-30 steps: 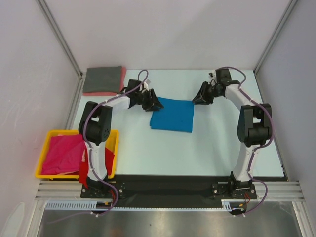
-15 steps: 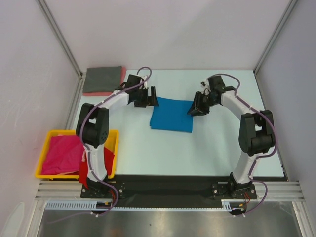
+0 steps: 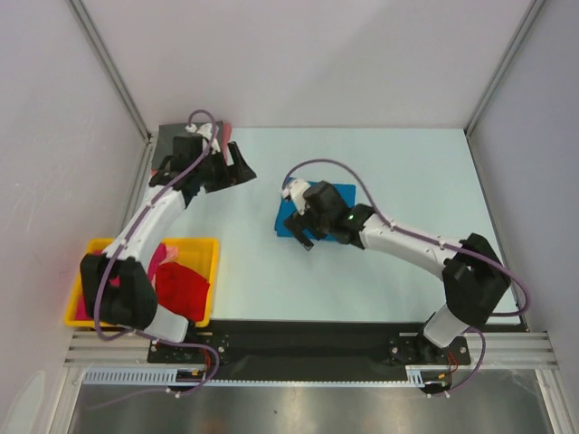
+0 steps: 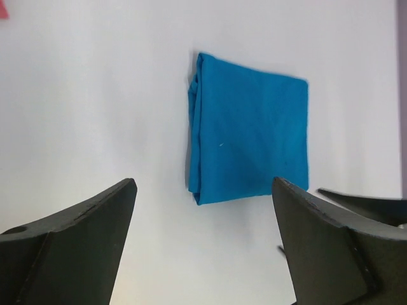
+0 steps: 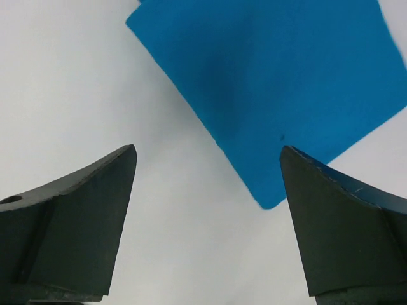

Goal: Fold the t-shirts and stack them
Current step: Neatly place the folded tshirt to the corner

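A folded bright blue t-shirt (image 3: 342,193) lies flat at mid-table, seen whole in the left wrist view (image 4: 251,146) and partly in the right wrist view (image 5: 273,82). My right gripper (image 3: 296,224) hovers open over its near left corner, empty (image 5: 206,222). My left gripper (image 3: 242,168) is open and empty too (image 4: 203,254), off to the shirt's left and beside the folded dark grey t-shirt (image 3: 166,152). That one lies on a salmon pink t-shirt (image 3: 225,132) at the back left. A red t-shirt (image 3: 181,285) and a magenta one (image 3: 83,297) sit in the bin.
The yellow plastic bin (image 3: 201,242) stands at the near left, with the left arm passing over it. The right arm stretches across the table's middle from the near right. Grey walls and frame posts close in the table's sides and back.
Both grippers opened and moved away from the blue t-shirt's far edge. The left arm swung left toward the grey stack. The right arm swept across to the shirt's near left corner.
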Available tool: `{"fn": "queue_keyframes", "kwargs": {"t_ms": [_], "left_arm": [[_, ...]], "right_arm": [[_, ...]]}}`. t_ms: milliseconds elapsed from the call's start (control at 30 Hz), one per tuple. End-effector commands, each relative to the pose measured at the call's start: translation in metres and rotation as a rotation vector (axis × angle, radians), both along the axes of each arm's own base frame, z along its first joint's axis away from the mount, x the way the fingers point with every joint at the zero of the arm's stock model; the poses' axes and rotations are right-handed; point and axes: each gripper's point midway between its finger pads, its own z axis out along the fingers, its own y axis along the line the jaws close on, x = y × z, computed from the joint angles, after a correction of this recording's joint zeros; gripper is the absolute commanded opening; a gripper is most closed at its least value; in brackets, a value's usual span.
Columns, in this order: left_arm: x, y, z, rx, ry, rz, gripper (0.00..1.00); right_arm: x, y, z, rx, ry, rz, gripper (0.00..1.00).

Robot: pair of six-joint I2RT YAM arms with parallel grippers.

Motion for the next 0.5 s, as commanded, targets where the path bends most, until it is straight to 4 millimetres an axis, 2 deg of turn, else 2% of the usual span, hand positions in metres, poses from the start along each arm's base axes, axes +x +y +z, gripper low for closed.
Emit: {"fn": "queue_keyframes", "kwargs": {"t_ms": [0, 67, 100, 133, 167, 200, 233, 267, 367, 467], "left_arm": [[-0.010, 0.023, 0.022, -0.046, -0.050, 0.082, 0.94], [-0.020, 0.032, 0.027, -0.083, -0.068, 0.104, 0.94], [-0.018, 0.042, 0.031, -0.099, -0.093, 0.134, 0.93], [-0.027, 0.043, 0.032, -0.136, -0.094, 0.141, 0.94], [-0.027, 0.046, 0.037, -0.157, -0.123, 0.149, 0.94], [-0.030, 0.051, 0.032, -0.176, -0.114, 0.170, 0.94], [-0.033, 0.048, 0.034, -0.190, -0.121, 0.156, 0.94], [-0.033, 0.060, 0.037, -0.193, -0.136, 0.185, 0.94], [-0.035, 0.055, 0.040, -0.240, -0.147, 0.160, 0.94], [-0.036, 0.051, 0.039, -0.272, -0.147, 0.154, 0.93]], "right_arm": [[0.032, 0.010, 0.026, -0.157, -0.338, 0.049, 1.00], [0.015, 0.028, 0.006, -0.206, -0.269, 0.168, 1.00], [0.013, 0.036, -0.013, -0.251, -0.240, 0.219, 0.99], [0.012, 0.046, -0.012, -0.262, -0.247, 0.244, 0.97], [0.004, 0.058, -0.017, -0.283, -0.253, 0.282, 0.92], [0.004, 0.061, -0.027, -0.330, -0.275, 0.300, 0.91], [0.003, 0.063, -0.031, -0.342, -0.289, 0.310, 0.89], [0.003, 0.070, -0.032, -0.343, -0.314, 0.312, 0.83], [0.007, 0.069, -0.047, -0.404, -0.337, 0.291, 0.68], [0.006, 0.074, -0.057, -0.404, -0.337, 0.307, 0.64]]}}
